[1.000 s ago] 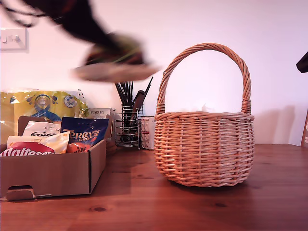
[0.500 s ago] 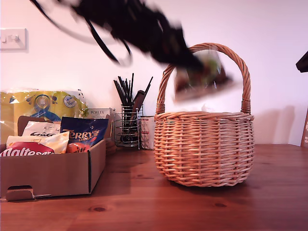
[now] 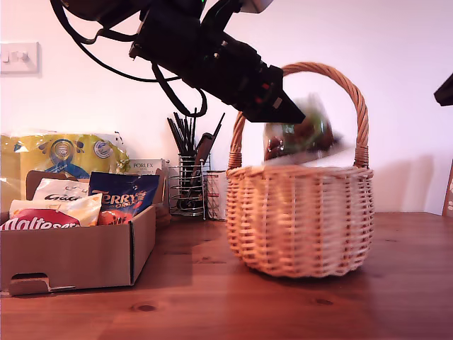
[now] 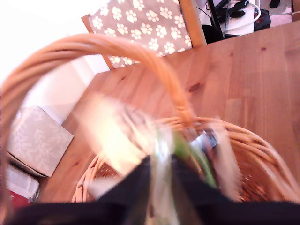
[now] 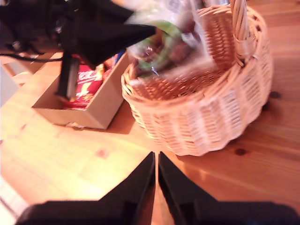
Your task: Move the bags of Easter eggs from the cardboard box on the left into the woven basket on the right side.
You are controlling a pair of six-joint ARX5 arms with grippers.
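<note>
Now my first gripper (image 3: pixel 301 117), clamped on a green-marked egg bag (image 3: pixel 301 134), has swung over the woven basket (image 3: pixel 301 219); release looks next. My second gripper (image 5: pixel 156 161) hangs closed, empty.

black arm (image 3: pixel 205 57) — looped cables, seemingly red markings

Woven basket (image 3: pixel 301 219): round, light-tan wicker, upright, tall arched handle overhead. Just above its rim, under the handle, a blurred clear bag (image 3: pixel 299 136) with green and dark contents, hanging tilted. Just left of the basket, a low brown cardboard box (image 3: pixel 74 255), open-topped. Inside it, upright: red Maltesers pouch (image 3: pixel 39 221), cream pouch (image 3: pixel 78 207), white Galaxy pouch (image 3: pixel 60 188), dark blue Terry's pouch (image 3: pixel 124 196).
</note>
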